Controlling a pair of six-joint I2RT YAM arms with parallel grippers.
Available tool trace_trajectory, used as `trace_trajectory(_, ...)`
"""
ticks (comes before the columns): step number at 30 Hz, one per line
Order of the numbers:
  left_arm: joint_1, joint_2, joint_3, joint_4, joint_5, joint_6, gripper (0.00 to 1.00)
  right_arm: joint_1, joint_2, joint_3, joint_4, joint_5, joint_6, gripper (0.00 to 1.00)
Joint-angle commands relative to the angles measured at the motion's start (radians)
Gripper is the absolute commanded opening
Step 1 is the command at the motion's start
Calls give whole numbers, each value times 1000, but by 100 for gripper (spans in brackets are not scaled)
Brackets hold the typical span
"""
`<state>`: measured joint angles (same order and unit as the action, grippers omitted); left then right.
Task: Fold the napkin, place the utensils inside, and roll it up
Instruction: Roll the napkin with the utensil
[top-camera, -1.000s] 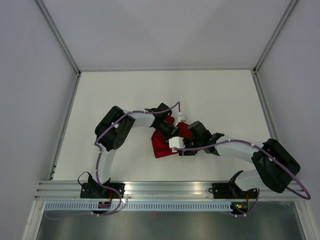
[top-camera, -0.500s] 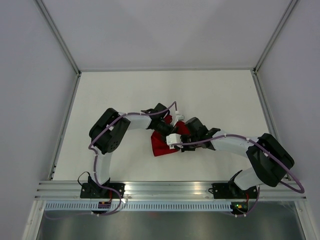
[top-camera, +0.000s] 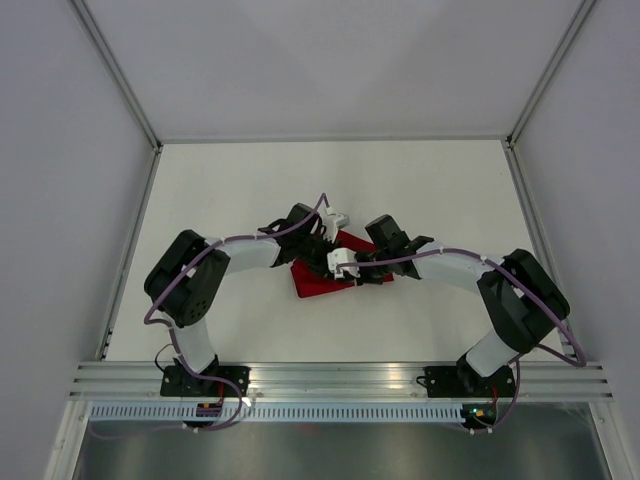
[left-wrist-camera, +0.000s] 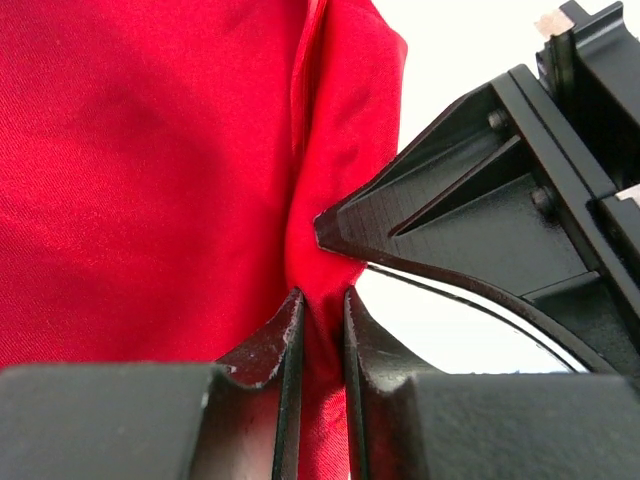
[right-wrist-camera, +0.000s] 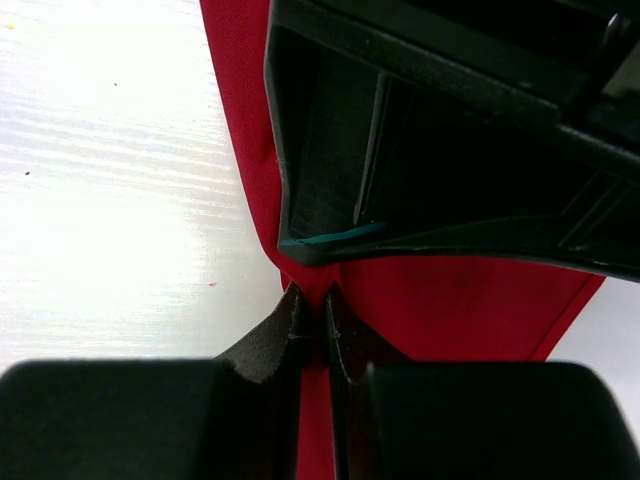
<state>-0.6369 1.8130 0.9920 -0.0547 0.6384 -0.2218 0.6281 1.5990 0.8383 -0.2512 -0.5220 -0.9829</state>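
From above, the napkin (top-camera: 312, 283) lies on the table (top-camera: 430, 190) about in the middle between the left and right edges, a little closer to the near edge than to the far one. My left gripper (top-camera: 335, 262) and my right gripper (top-camera: 352, 272) meet over its middle and hide much of it. What shows is a folded red piece. Its long axis seems to run slanted, from the near-left toward the far-right, but I cannot follow its far end under the arms.

In the left wrist view, my left gripper (left-wrist-camera: 320, 320) stands narrow, and a raised ridge of the napkin (left-wrist-camera: 150, 150) is pinched between its jaws. The ridge goes straight away from the camera. A finger of my right gripper touches the same ridge just beyond.

In the right wrist view, my right gripper (right-wrist-camera: 312, 310) is almost closed, with a thin fold of the napkin (right-wrist-camera: 450, 300) caught in it. The bare table (right-wrist-camera: 110, 180) is on the left side.

I judge the step to be the folding. To do it well, both grippers should move together and at the same height, so the cloth stays tight between them and the edge lands straight. The fabric is matte and woven, but it may still slip. No utensils are visible.
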Motion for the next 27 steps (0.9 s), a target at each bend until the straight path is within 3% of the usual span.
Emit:
trace_trajectory(1,40,-34,-18,32,-128,-34,15,-7,33,-13,-191,-36,-11,0)
trace_trajectory(5,36,-23,-50,44,-128,-4,3,-7,30,-11,-217,-36,-25,0)
trace_trajectory(9,31,29,-44,29,-79,7,2,-7,32,5,-252,-32,-45,2)
trace_trajectory(14,3,84,-41,7,-30,10,2,-7,-23,8,-269,-27,-54,31)
trace_trajectory(17,-12,104,-49,1,-19,13,2,-7,-73,8,-281,-20,-51,40)
trace_trajectory(27,-29,132,-55,-20,1,21,2,-7,-123,35,-324,-29,-60,47)
